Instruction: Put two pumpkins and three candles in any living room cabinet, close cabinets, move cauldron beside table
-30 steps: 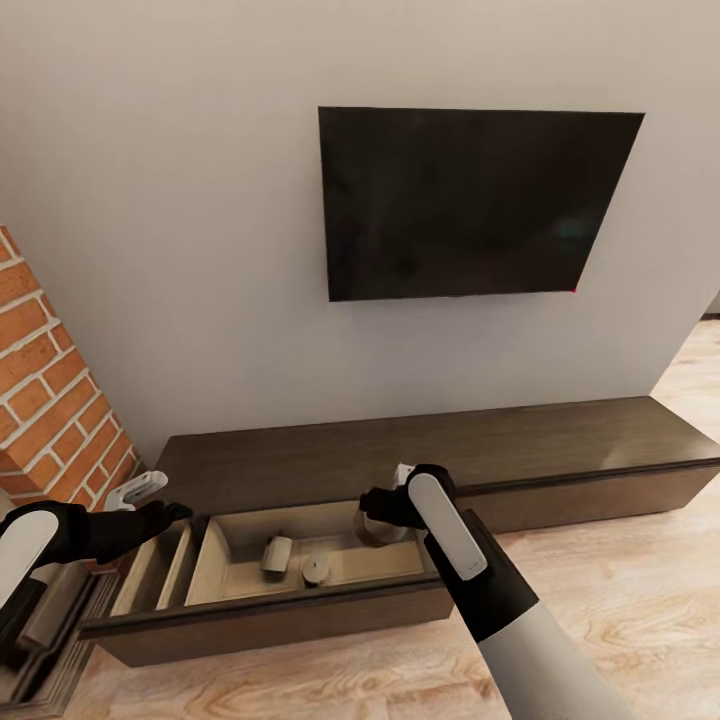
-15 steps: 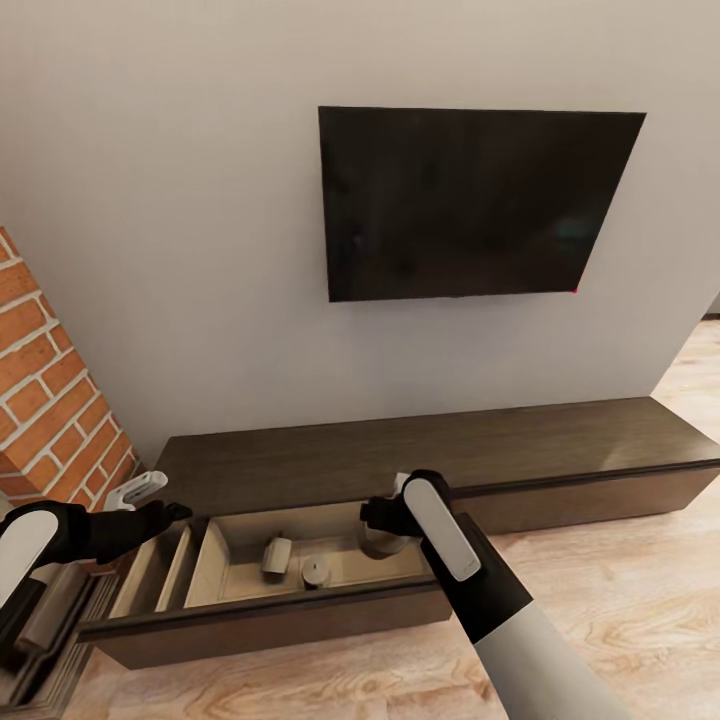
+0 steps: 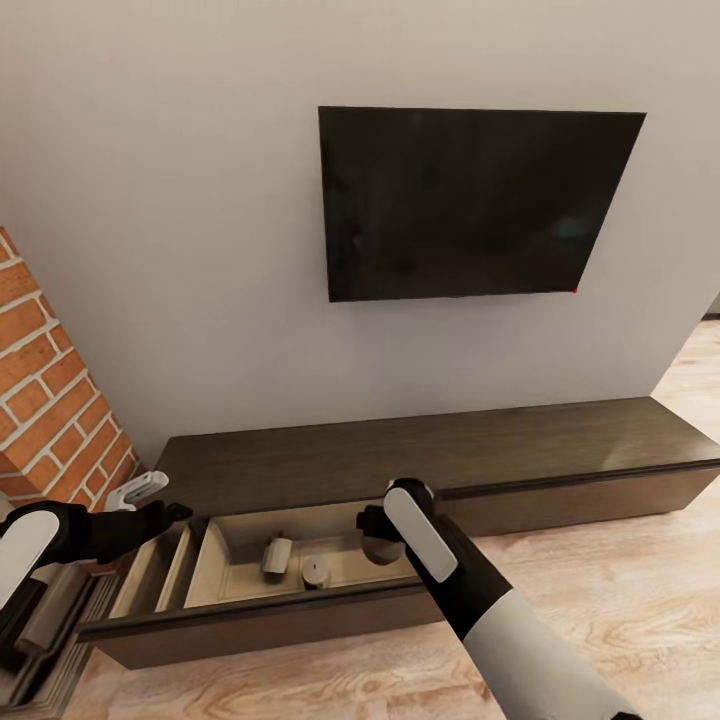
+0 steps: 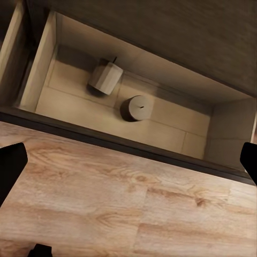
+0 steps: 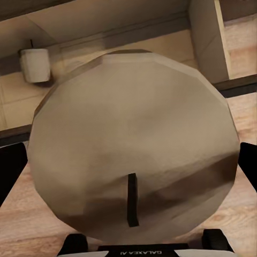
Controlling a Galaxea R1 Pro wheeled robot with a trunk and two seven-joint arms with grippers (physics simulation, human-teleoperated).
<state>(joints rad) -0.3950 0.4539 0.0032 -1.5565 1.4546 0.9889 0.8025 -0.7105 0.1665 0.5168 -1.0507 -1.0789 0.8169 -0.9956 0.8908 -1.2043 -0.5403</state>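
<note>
Holding third candle (image 5: 131, 144) pinched in right gripper (image 3: 375, 528) over open cabinet (image 3: 300, 460) drawer's right end; two candles (image 4: 106, 76) inside; left gripper (image 3: 150, 500) spread, empty; pumpkins, cauldron, closing pending.

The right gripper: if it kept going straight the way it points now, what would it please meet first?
Probably the drawer floor of the open cabinet: the right gripper, shut on a candle, points down into it. Depth is unclear.

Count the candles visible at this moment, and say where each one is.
3. One candle lies on its side in the open cabinet compartment, a second stands upright beside it, and the third is held in the right gripper above the compartment.
</note>
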